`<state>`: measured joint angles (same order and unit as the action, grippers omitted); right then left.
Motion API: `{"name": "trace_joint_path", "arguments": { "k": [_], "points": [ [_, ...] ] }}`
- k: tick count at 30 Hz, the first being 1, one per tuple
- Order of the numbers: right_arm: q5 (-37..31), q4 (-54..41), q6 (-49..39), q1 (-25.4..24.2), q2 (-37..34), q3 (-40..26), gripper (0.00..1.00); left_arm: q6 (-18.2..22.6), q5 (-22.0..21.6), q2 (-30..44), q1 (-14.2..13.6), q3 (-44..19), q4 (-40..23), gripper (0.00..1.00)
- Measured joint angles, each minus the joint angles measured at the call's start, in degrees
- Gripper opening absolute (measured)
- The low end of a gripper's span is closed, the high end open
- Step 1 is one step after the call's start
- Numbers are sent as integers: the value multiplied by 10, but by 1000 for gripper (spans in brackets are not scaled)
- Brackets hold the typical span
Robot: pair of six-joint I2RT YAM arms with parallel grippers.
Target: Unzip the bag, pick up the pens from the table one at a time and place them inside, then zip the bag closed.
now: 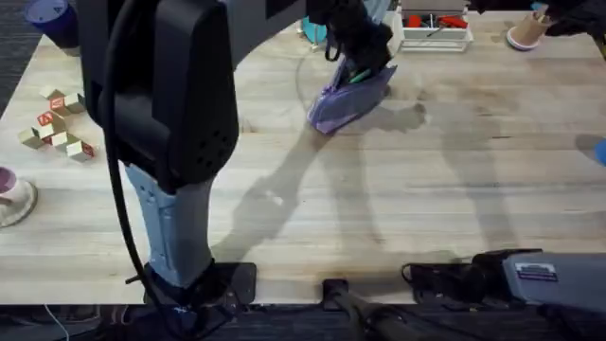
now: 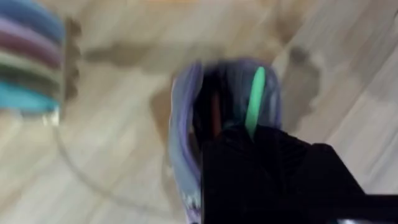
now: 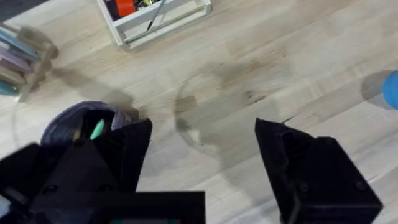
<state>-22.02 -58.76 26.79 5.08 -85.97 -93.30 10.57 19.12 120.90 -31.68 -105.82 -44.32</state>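
Observation:
The lavender bag [image 1: 343,102] lies far across the table [image 1: 398,189], its mouth open. In the left wrist view the bag [image 2: 186,124] shows a tan pen [image 2: 214,112] inside and the green pen [image 2: 255,93] standing in the opening. My left gripper [image 1: 358,52] hangs right over the bag mouth, its black fingers [image 2: 267,168] together at the green pen's [image 1: 360,76] upper end. My right gripper [image 3: 204,127] is open wide, held high at the far right, well away from the bag [image 3: 74,121]; the green pen [image 3: 97,129] pokes out of the bag.
A white tray [image 1: 436,33] with red items stands behind the bag. A stack of coloured pieces [image 2: 28,59] is near the bag's far side. Wooden blocks [image 1: 59,121] and a pink cup [image 1: 8,185] sit at the left, and a blue object [image 1: 597,150] at the right edge.

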Motion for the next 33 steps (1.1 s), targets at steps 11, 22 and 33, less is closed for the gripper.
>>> {"name": "trace_joint_path", "arguments": {
  "k": [11,22,33],
  "points": [
    [0,0,0,0,0,0,995,2,-91,0,0,-2,-100,43],
    [0,-1,0,0,0,0,996,8,-105,0,0,-2,-105,495],
    [0,-1,0,0,0,0,996,10,-109,0,-1,-2,-100,992]
  ]
}}
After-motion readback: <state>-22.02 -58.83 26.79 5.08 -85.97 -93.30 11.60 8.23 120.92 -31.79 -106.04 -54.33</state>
